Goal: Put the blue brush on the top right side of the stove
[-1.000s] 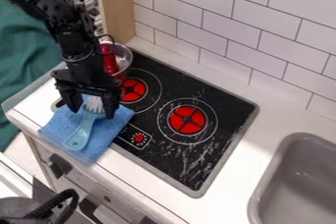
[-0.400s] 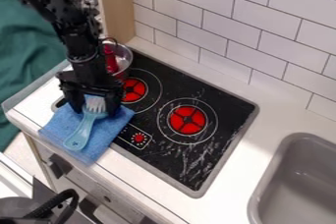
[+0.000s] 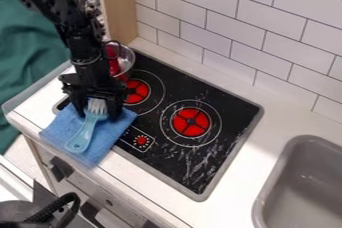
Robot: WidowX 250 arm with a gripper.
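Observation:
The black gripper (image 3: 97,110) is low over the blue cloth at the stove's left end, its fingers against both sides of the blue brush's head. It is shut on the blue brush (image 3: 85,133), which has pale bristles and lies slantwise on the cloth, handle toward the counter's front edge. The black stove (image 3: 200,158) has red burners and extends to the right of the gripper. Parts of the brush's head are hidden by the fingers.
A metal pot (image 3: 125,58) with a red object stands at the stove's back left, close beside the arm. The blue cloth (image 3: 112,134) overlaps the stove's left edge. A tiled wall (image 3: 220,27) runs behind, and a grey sink (image 3: 304,187) is at the right.
The gripper's fingers have drawn closer together around the brush's head. The gripper has shifted slightly to the right, while the brush has hardly moved.

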